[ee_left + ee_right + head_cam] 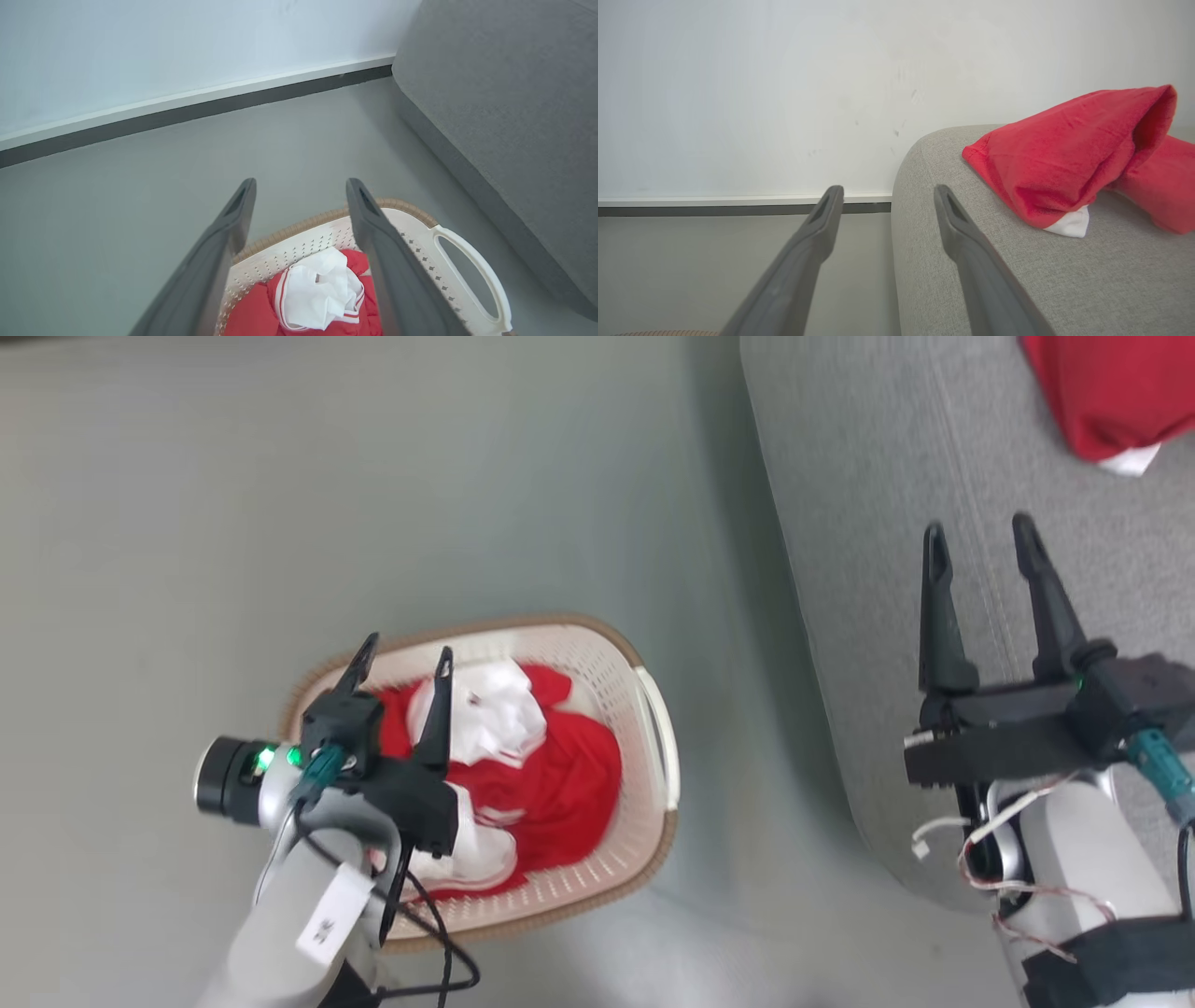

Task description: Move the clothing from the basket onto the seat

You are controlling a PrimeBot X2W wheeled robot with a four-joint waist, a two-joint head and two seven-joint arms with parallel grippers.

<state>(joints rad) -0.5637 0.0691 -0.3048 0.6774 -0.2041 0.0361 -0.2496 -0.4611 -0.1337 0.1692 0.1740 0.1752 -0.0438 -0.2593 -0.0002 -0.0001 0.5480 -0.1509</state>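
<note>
Red and white clothing (551, 775) lies bunched in the cream basket (653, 709) on the floor; the left wrist view shows a white crumpled piece (320, 289) on top, inside the basket (420, 254). My left gripper (403, 658) hovers open above the basket's left half, holding nothing; its tips (301, 189) frame the rim. Another red garment (1111, 392) with a white edge lies on the grey seat (887, 523), also clear in the right wrist view (1069, 158). My right gripper (978, 537) is open and empty over the seat's front edge (924, 186), short of that garment.
Grey floor (280, 504) surrounds the basket, with a gap of floor between basket and seat. A white wall with a dark skirting strip (187, 114) runs behind. A loose black cable (439, 943) hangs from my left wrist by the basket's near rim.
</note>
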